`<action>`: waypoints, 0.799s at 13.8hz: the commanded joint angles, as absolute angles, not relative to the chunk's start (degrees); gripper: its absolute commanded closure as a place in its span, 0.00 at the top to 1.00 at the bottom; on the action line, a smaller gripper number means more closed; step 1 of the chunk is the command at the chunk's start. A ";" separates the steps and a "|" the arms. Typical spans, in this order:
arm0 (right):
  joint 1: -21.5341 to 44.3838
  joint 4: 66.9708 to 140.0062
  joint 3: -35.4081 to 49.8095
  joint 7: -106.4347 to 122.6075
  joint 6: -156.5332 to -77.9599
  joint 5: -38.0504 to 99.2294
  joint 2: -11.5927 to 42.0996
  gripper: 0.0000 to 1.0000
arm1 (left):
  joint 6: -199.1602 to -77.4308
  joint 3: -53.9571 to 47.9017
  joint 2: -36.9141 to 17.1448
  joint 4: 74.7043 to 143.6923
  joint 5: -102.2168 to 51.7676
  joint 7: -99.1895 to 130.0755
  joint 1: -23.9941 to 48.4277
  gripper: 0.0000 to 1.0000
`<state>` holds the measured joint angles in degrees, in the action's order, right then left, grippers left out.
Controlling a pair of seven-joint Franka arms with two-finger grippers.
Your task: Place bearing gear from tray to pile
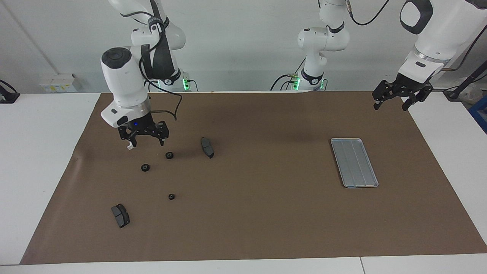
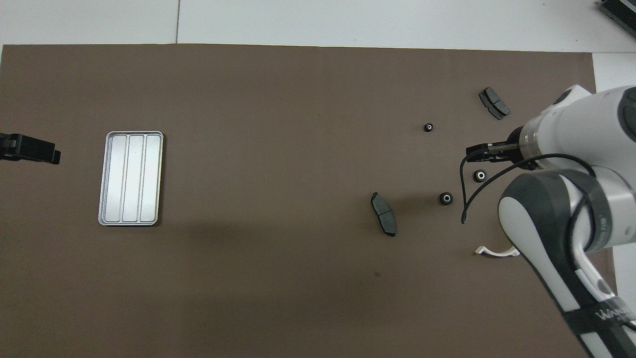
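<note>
A brown mat (image 1: 266,213) covers the desk (image 1: 42,152). At the right of the facing view lies the silver ridged tray (image 1: 354,162), with nothing in it.

Toward the left of that view the pile is scattered on the mat: three small black bearing gears, one (image 1: 169,155) in the upper left of the frame just below the right gripper (image 1: 143,141), a second (image 1: 145,167) just beside it, a third (image 1: 171,196) lower down. Two dark brake pads (image 1: 207,147) (image 1: 120,215) lie near them, and a white half-ring bracket (image 2: 496,251) shows in the overhead view.

The right gripper hangs above the mat, fingers apart and holding nothing. The left gripper (image 1: 395,99) waits raised at the upper right of the frame, fingers apart, empty.
</note>
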<state>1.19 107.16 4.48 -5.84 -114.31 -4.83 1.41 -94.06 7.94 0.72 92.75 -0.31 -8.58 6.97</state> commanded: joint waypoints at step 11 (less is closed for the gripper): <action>-1.49 96.86 4.83 -4.48 -93.69 -1.24 -3.08 1.00 | -92.81 7.82 2.46 94.04 0.44 -8.00 6.50 1.00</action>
